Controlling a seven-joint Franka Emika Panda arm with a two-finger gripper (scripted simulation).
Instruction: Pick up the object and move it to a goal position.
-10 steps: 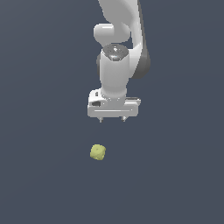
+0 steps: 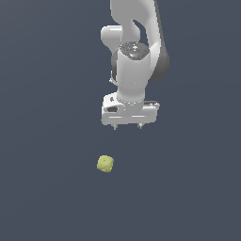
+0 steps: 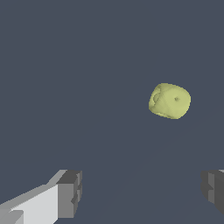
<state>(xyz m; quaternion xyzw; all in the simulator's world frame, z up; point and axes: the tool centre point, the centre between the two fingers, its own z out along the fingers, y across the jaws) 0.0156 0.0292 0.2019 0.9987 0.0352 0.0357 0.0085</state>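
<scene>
We are observing the white arm [image 2: 136,52] reaching down from the top of the exterior view, with the claw [image 2: 128,126] hanging at its lower end and pointing downward. The claw is standing released: in the wrist view its two grey fingertips [image 3: 70,192] are sitting wide apart, and nothing is lying between them. We are taking the claw as the landmark for all positions that follow. The object [image 2: 105,164], a small yellow-green lump of roughly cubic shape with rounded, faceted corners, is resting on the plain dark grey bench [image 2: 47,188] below the claw and offset toward the exterior view's left of it. The object is sitting clearly apart from the claw, touching neither fingertip. In the wrist view we are seeing the same object [image 3: 169,101] ahead of the open fingers rather than in the gap between them, lying nearer to one fingertip's side than to the other.
</scene>
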